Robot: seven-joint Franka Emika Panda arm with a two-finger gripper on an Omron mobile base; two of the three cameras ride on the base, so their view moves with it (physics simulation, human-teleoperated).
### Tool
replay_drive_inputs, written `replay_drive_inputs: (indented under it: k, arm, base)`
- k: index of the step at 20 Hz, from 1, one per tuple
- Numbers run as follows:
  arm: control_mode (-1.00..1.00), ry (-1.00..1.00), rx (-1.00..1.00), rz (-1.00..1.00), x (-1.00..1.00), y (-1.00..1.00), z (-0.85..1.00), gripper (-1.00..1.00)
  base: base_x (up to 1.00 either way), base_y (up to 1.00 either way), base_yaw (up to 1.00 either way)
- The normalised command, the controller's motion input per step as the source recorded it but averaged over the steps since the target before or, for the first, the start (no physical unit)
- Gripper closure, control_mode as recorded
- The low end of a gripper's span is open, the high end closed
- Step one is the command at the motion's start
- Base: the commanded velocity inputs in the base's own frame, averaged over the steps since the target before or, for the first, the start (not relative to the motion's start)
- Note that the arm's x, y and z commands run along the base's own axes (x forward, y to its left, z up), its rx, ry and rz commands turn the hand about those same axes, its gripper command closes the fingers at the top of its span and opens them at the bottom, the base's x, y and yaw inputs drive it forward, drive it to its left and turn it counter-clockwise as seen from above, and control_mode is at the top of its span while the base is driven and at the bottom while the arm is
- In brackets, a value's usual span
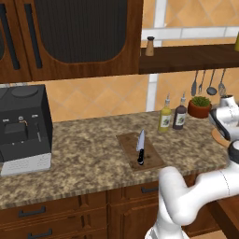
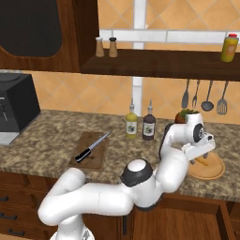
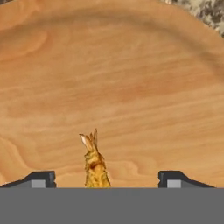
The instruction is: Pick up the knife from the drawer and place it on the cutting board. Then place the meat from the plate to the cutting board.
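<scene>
While your arm [image 2: 108, 192] arches from the base across the speckled counter [image 1: 84, 149] toward its right end, you can see the black coffee machine [image 1: 23, 128] sitting at the far left and the dark cupboards [image 1: 70, 32] hanging above it. The board [image 1: 139, 151] lies near the middle of the counter, and the knife [image 1: 140, 146] already rests on it, black handle toward the front edge, blade pointing toward the wall. Just behind and to the right of the board stand two bottles [image 1: 172, 114], with a potted plant [image 1: 200, 106] beside them and grey utensils [image 2: 204, 96] hanging on the wall above. Your plate [image 2: 213, 168] sits near the counter's right end, well apart from the board. Your gripper [image 3: 107, 179] is low over the plate with its jaws spread wide, one dark fingertip [image 3: 39, 179] on each side of the meat [image 3: 94, 162]. The meat lies on the plate between the tips, touching neither, so you hold nothing at this moment. From the hand camera the strip looks orange-yellow and ragged at its far end.
</scene>
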Motion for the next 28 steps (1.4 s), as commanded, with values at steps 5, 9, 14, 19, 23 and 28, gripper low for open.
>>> replay_drive_inputs:
  k: [5, 9, 14, 19, 23, 28]
  arm:
    - [-1.00, 0.02, 0.00, 0.00, 0.03, -0.02, -0.10, 1.00]
    - [-1.00, 0.01, 0.00, 0.00, -0.21, 0.00, -0.14, 1.00]
    - [-1.00, -0.05, 0.00, 0.00, -0.62, 0.03, -0.11, 1.00]
    - [-1.00, -0.36, 0.00, 0.00, -0.56, 0.82, 0.32, 1.00]
    - [-1.00, -0.49, 0.00, 0.00, -0.33, 1.00, 0.53, 1.00]
    - [-1.00, -0.46, 0.00, 0.00, -0.25, 1.00, 0.55, 1.00]
  base:
    - [0.00, 0.00, 0.00]
    - [0.00, 0.00, 0.00]
    - [0.00, 0.00, 0.00]
    - [0.00, 0.00, 0.00]
    - [0.00, 0.00, 0.00]
    - [0.00, 0.00, 0.00]
